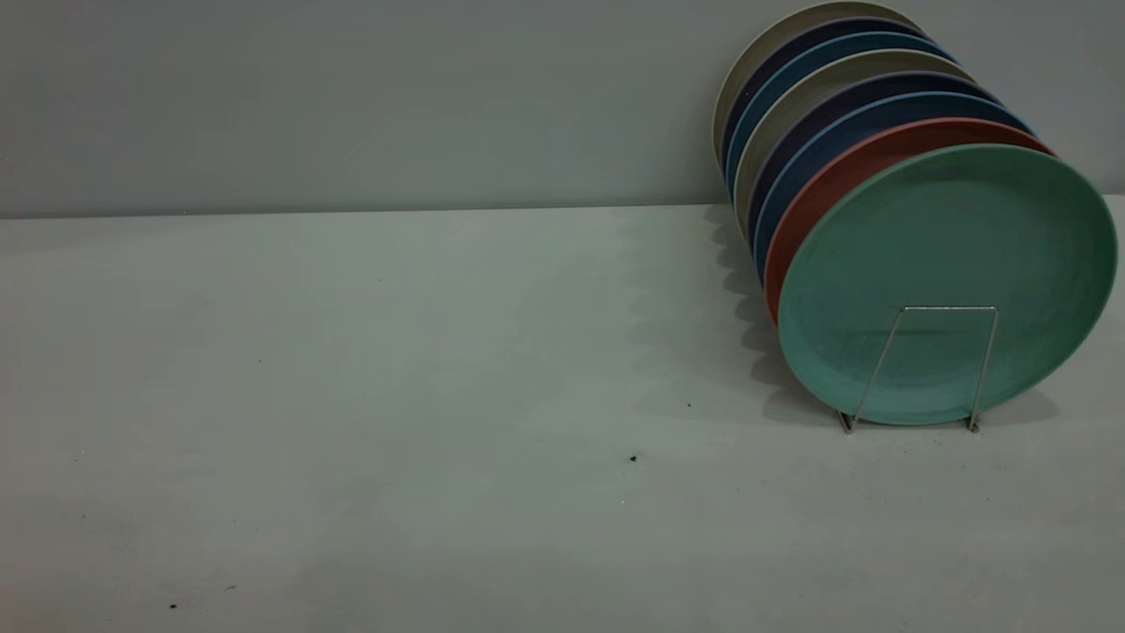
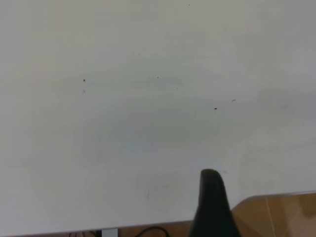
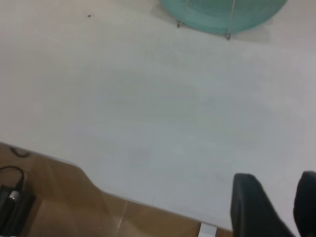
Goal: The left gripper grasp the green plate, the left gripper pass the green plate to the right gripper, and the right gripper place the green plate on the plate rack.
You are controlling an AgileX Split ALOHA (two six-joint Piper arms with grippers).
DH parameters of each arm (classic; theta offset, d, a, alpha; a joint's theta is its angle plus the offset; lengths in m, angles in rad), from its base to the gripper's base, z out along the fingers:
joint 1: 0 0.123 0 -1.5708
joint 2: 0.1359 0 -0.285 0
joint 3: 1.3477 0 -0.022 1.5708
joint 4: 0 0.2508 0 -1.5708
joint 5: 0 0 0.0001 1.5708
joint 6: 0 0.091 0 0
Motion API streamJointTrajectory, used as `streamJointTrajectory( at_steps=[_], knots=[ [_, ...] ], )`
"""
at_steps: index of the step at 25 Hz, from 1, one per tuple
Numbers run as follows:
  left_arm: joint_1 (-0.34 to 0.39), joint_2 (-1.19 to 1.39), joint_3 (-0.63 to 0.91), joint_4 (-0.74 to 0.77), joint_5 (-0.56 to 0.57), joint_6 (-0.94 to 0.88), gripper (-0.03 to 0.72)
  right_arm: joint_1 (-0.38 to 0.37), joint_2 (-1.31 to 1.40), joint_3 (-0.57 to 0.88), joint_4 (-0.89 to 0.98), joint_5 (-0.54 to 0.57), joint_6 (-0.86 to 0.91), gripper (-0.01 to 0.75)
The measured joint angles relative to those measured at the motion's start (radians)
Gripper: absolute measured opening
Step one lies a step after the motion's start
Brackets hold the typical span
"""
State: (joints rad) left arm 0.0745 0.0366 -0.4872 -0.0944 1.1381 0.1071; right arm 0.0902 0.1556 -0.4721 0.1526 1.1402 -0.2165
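The green plate [image 1: 949, 272] stands on edge at the front of a row of plates, leaning behind the front loop of the silver wire plate rack [image 1: 949, 309] at the table's right. Its lower rim [image 3: 222, 12] and the rack's front wires [image 3: 229, 22] also show far off in the right wrist view. Neither gripper appears in the exterior view. My right gripper [image 3: 274, 177] hangs open over the table's near edge, nothing between its jaws, far from the plate. My left gripper [image 2: 212, 197] shows only as one black tip over the table's edge, above bare tabletop.
Behind the green plate stand a salmon plate [image 1: 844, 171], several blue plates [image 1: 835, 123] and beige ones [image 1: 782, 40], all in the rack. The white table [image 1: 395, 396] stretches left of the rack. Wooden floor [image 3: 59, 197] and a black cable [image 3: 12, 197] lie beyond the table's edge.
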Motion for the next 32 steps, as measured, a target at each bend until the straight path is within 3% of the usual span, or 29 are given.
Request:
streamJointTrajectory(
  at_steps=[10, 18, 32],
  knots=[
    [-0.001, -0.002, 0.000, -0.003, 0.000, -0.001, 0.563, -0.003, -0.020, 0.000, 0.000, 0.000, 0.000, 0.229],
    [-0.001, -0.058, 0.000, -0.003, 0.000, -0.002, 0.563, -0.065, -0.170, 0.000, 0.004, 0.001, 0.000, 0.236],
    [-0.001, -0.059, 0.000, -0.003, 0.000, -0.003, 0.563, -0.066, -0.173, 0.000, -0.002, 0.002, -0.001, 0.237]
  ],
)
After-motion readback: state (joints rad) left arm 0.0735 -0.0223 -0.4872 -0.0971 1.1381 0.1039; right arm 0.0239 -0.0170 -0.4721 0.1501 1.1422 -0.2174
